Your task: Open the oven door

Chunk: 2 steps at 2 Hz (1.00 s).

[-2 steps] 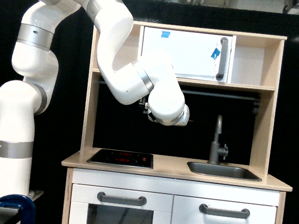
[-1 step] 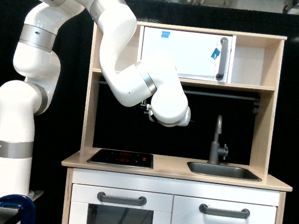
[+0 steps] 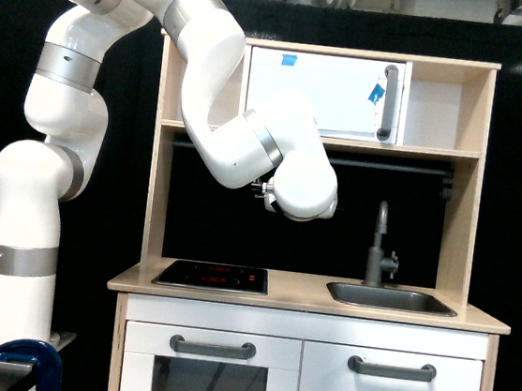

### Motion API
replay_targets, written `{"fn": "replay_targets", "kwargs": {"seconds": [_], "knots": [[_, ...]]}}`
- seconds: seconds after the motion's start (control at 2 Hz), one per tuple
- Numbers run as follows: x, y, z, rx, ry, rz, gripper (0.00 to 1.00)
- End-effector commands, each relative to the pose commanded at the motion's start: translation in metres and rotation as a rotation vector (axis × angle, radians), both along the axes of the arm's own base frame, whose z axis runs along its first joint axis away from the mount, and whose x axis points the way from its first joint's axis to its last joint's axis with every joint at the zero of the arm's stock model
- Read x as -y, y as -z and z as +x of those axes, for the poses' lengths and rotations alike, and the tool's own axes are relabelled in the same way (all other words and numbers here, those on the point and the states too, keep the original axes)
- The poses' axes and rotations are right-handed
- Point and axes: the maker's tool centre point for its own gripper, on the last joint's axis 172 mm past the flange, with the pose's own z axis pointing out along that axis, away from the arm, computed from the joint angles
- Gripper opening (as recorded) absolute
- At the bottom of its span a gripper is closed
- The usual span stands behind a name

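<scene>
White flat oven door [image 3: 334, 92] looks shut; grey bar handle [image 3: 388, 102].

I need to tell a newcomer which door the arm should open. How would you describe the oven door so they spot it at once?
On the wooden play kitchen, look at the lower left, below the hob. The oven door is the white one with the dark window there. Unlike the upper door with a vertical handle and blue tape bits, it has a horizontal grey bar handle.
</scene>
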Motion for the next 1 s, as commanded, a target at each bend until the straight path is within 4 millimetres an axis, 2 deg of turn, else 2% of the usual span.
{"fn": "replay_targets", "kwargs": {"seconds": [0.5, 1.0], "knots": [[0.008, 0.024, 0.0, 0.0, 0.0, 0.0, 1.0], [0.012, 0.033, 0.0, 0.0, 0.0, 0.0, 1.0]]}}
